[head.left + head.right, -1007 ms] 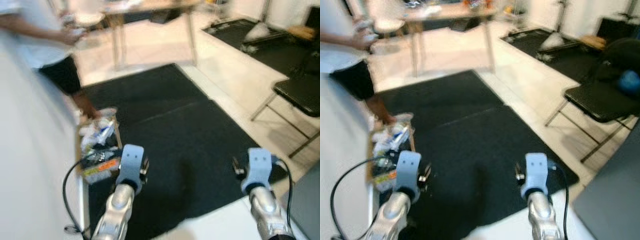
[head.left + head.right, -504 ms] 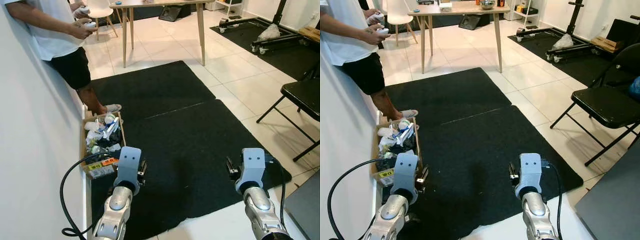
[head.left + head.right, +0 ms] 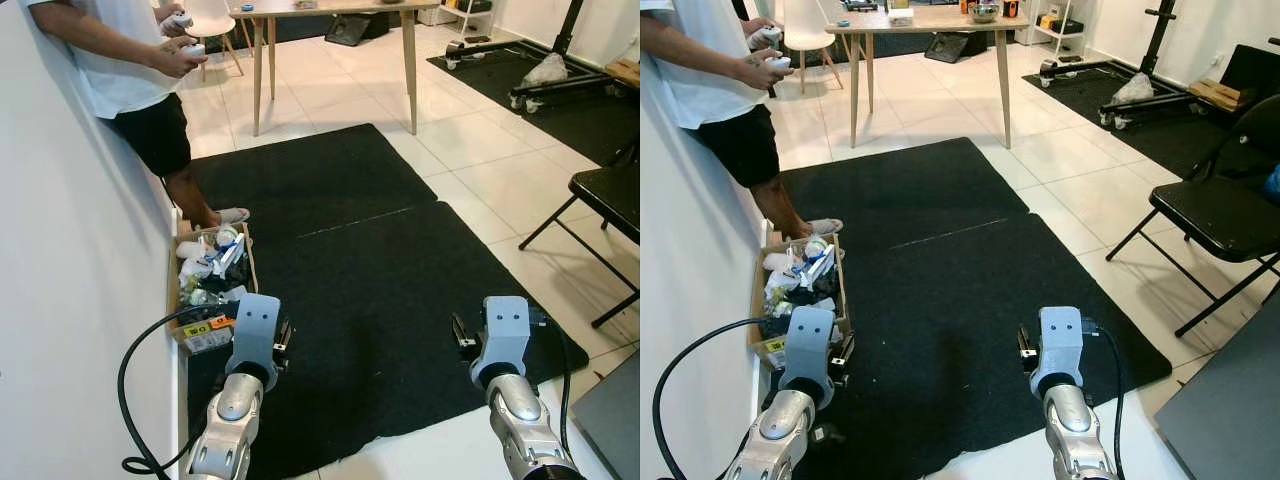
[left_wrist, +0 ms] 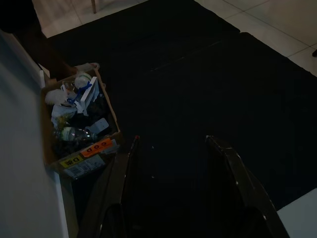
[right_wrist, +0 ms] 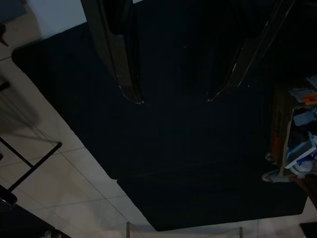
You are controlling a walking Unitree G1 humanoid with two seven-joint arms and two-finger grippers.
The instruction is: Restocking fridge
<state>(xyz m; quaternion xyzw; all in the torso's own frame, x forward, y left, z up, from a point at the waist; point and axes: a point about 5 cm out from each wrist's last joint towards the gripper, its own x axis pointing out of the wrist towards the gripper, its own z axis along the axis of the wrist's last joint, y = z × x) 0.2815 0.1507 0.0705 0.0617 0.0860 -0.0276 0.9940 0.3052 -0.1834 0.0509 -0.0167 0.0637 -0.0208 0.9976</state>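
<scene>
Black floor mat [image 3: 350, 260] ahead, both my jaws wide and empty, I should keep clear of the open cardboard rubbish box [image 3: 207, 285] at its left edge.

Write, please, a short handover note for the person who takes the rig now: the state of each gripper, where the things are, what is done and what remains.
Left gripper: jaws open, holding nothing, above the black mat.
Right gripper: jaws open, holding nothing, also above the mat.
Cardboard box of rubbish: on the floor by the white wall, ahead of the left arm, mixed packs and bottles inside.
A person stands beside the box, holding controllers.
Folding chair to the right; wooden table farther off.
Done: nothing picked up yet.
Left: restock the fridge, but not from the box.
</scene>
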